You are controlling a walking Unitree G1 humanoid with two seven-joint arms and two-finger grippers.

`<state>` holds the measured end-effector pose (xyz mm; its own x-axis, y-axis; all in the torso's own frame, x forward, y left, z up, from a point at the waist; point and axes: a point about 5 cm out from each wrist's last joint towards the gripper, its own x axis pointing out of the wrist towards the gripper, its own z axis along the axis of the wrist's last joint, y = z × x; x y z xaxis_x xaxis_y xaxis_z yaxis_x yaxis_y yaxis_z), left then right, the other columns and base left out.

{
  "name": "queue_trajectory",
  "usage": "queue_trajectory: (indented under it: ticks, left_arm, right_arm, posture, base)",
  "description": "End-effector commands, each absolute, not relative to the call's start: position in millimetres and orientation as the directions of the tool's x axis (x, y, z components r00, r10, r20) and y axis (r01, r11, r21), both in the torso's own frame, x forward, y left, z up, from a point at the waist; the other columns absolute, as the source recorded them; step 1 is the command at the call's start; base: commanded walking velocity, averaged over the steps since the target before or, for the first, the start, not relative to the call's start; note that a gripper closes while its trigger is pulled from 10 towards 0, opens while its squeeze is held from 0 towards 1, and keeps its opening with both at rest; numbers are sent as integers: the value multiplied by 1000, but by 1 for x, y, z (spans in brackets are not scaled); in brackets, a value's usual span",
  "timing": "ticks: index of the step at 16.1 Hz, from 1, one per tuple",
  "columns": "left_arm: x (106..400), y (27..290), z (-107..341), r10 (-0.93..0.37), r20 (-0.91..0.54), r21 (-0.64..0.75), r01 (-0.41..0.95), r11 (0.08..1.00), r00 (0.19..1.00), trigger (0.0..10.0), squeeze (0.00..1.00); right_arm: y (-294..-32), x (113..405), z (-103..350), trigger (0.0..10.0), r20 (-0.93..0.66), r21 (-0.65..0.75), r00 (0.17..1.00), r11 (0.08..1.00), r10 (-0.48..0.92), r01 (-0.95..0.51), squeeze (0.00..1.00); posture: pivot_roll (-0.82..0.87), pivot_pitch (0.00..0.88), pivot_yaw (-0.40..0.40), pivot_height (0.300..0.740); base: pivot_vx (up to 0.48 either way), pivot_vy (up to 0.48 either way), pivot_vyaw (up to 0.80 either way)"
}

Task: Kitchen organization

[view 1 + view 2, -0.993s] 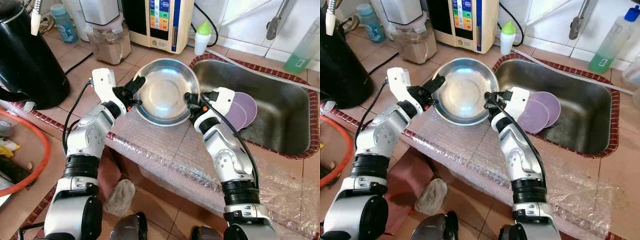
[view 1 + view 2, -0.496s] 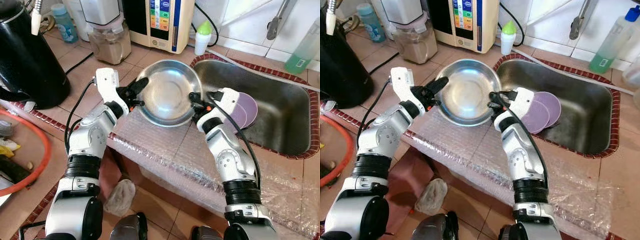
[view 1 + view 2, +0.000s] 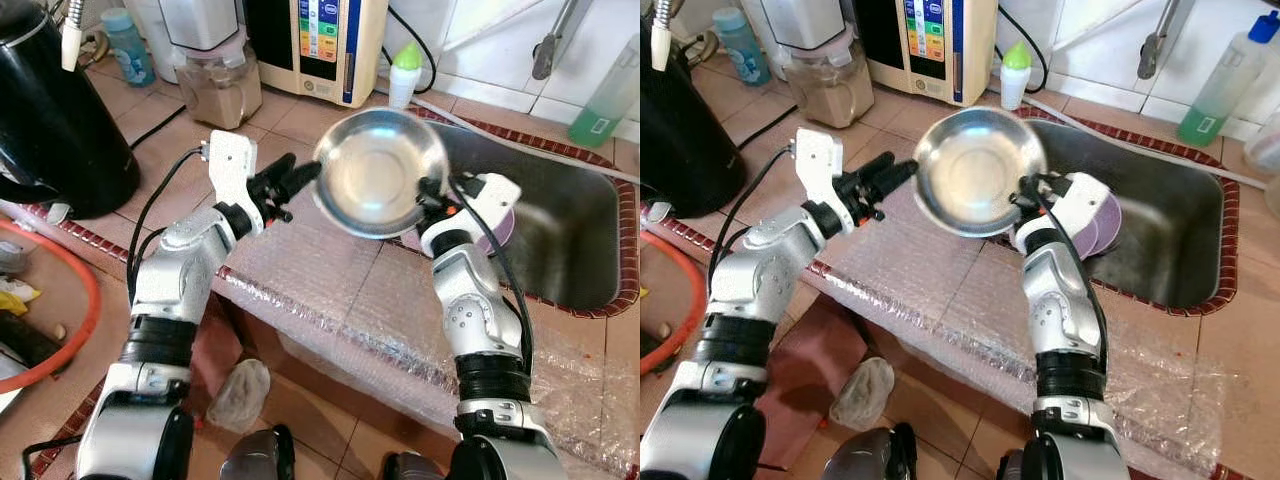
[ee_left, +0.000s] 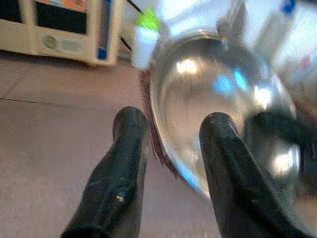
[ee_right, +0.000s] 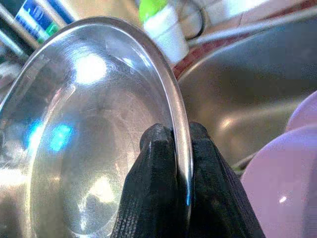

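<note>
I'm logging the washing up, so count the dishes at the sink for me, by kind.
Steel bowl: 1, pinched at its rim by the right gripper, lifted over the counter.
Purple plates: 2, lying overlapped in the sink.
Total: 3 dishes.

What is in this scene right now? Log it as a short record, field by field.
setting: tiled kitchen counter with bubble wrap laid over its edge
held item: steel bowl, lifted and tilted above the counter
right gripper: shut on the bowl's rim, one finger on each side
left gripper: open, fingers apart, just beside the bowl and not holding it
sink: steel, with purple plates lying inside
back of counter: water appliance, green-capped white bottle, green soap bottle
left side: black kettle
</note>
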<state>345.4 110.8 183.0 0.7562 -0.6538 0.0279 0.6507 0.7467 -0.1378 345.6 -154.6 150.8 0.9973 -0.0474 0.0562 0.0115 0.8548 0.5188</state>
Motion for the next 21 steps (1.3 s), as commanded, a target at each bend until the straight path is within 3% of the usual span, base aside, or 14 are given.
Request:
queue_trajectory:
  ticks: [1,6,8,10,11,12,21]
  left_arm:
    - [338,107,180,-696,-15,-60,694,717,718,10000,1000]
    - [310,102,148,-775,-174,62,793,607,607,10000,1000]
    - [309,101,147,-775,-181,65,794,604,605,10000,1000]
    - [305,99,141,-782,-210,91,808,581,586,10000,1000]
    - [304,98,140,-782,-215,96,809,579,585,10000,1000]
    - [303,97,138,-782,-220,103,811,576,583,10000,1000]
    - [311,91,152,-770,-136,155,781,605,623,10000,1000]
  right_arm:
    - [-174,348,159,0,81,473,980,873,-179,120,0]
    - [-213,347,140,0,-34,317,893,843,-448,435,0]
    - [-215,347,137,0,-48,287,884,842,-464,457,0]
    - [-221,344,119,10000,-128,238,842,808,-524,539,0]
    - [-221,343,116,10000,-141,251,844,806,-517,536,0]
    - [-219,341,109,10000,-169,261,844,802,-509,537,1000]
    - [-208,342,90,10000,-223,251,885,853,-409,458,1000]
  posture:
    - [-11,70,60,740]
    - [12,70,76,740]
    - [12,70,78,740]
    - [8,65,81,740]
    - [7,64,80,740]
    - [7,65,79,740]
    - [-2,47,58,740]
  base:
    - [0,0,0]
    - [0,0,0]
    - [0,0,0]
    - [0,0,0]
    - [0,0,0]
    - [0,0,0]
    - [0,0,0]
